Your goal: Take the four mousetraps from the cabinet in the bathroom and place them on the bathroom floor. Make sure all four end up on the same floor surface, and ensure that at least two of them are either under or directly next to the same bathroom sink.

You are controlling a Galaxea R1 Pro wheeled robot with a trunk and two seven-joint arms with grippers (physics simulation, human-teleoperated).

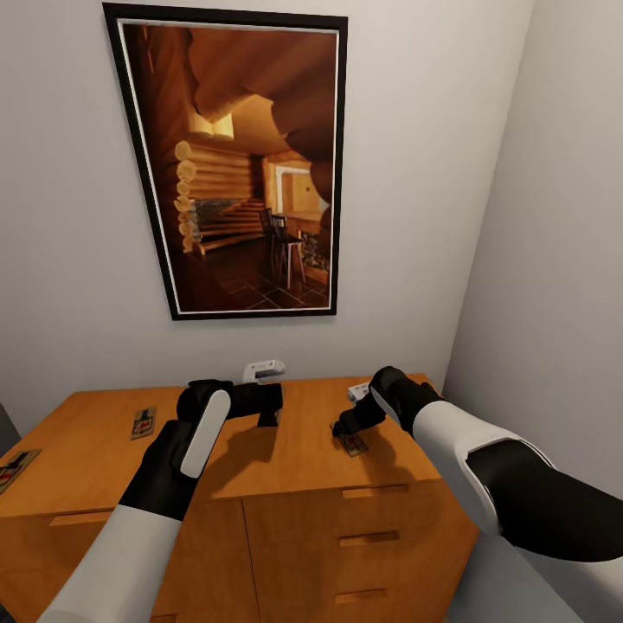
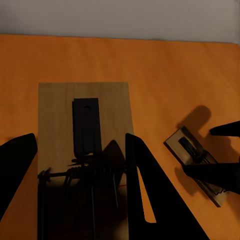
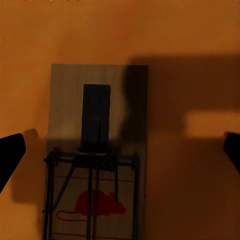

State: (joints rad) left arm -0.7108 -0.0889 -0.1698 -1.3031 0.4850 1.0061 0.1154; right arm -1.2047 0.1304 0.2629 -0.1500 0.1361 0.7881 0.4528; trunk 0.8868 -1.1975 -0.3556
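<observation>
Both grippers hang over the cabinet (image 1: 95, 450) top, the left closed on the sides of a mousetrap, the right straddling another without clamping it. Under the left gripper (image 2: 80, 185), a mousetrap (image 2: 82, 150) lies flat, its long axis running along the fingers (image 2: 150, 195). The right gripper (image 3: 120, 150) frames another mousetrap (image 3: 97, 150): a pale wooden slab with dark wire bar and red mouse print.

I'm looking into a corner of a home: plain pale walls (image 1: 433, 173), a black-framed picture of a log-cabin interior (image 1: 238, 164) at upper centre, and a low orange-brown wooden cabinet (image 1: 285, 536) with drawer fronts across the bottom of the frame.
</observation>
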